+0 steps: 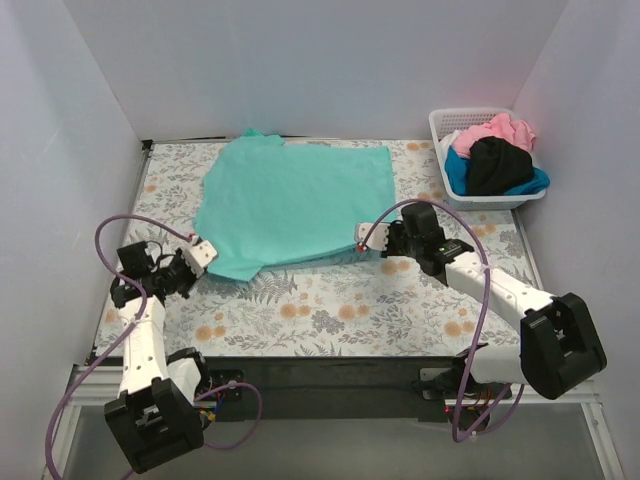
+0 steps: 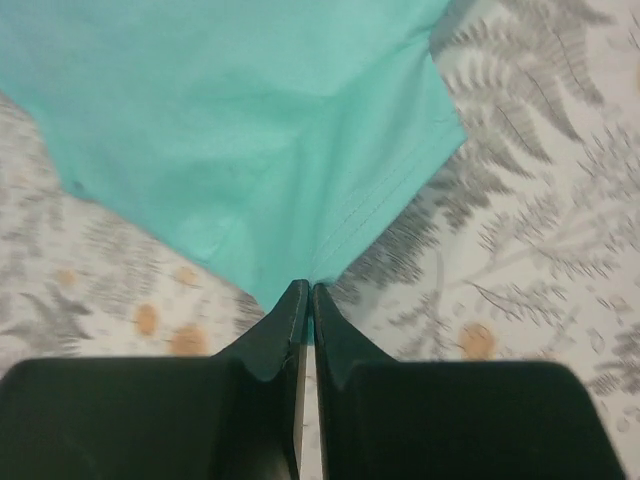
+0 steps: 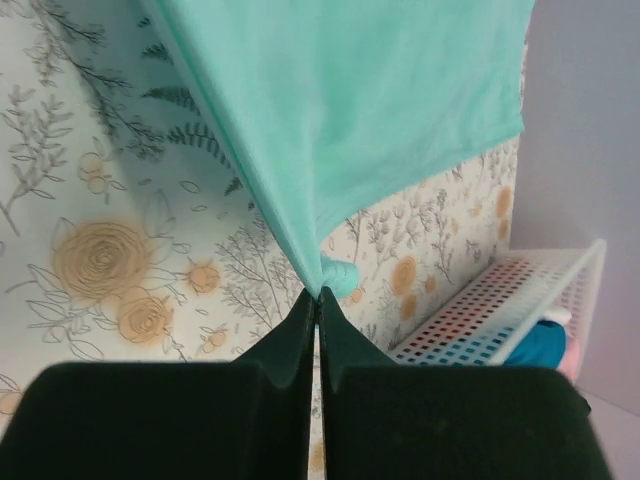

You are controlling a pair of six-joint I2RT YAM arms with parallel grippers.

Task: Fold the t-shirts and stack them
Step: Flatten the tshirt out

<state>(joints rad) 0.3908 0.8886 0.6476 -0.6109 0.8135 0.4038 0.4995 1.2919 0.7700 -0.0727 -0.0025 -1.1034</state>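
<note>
The teal-green t-shirt [image 1: 295, 200] lies spread over the back middle of the floral table cloth. My left gripper [image 1: 205, 250] is shut on its near left corner, the cloth pinched between the fingertips in the left wrist view [image 2: 305, 290]. My right gripper [image 1: 362, 238] is shut on the shirt's near right corner, with the teal cloth [image 3: 360, 120] pulled up taut from the jaws [image 3: 318, 295]. Pink [image 1: 495, 131], black [image 1: 497, 165] and blue [image 1: 535, 183] shirts lie bunched in the basket.
The white lattice basket [image 1: 447, 170] stands at the back right corner and also shows in the right wrist view [image 3: 500, 310]. White walls close in the table on left, back and right. The floral cloth [image 1: 330, 305] covers the table.
</note>
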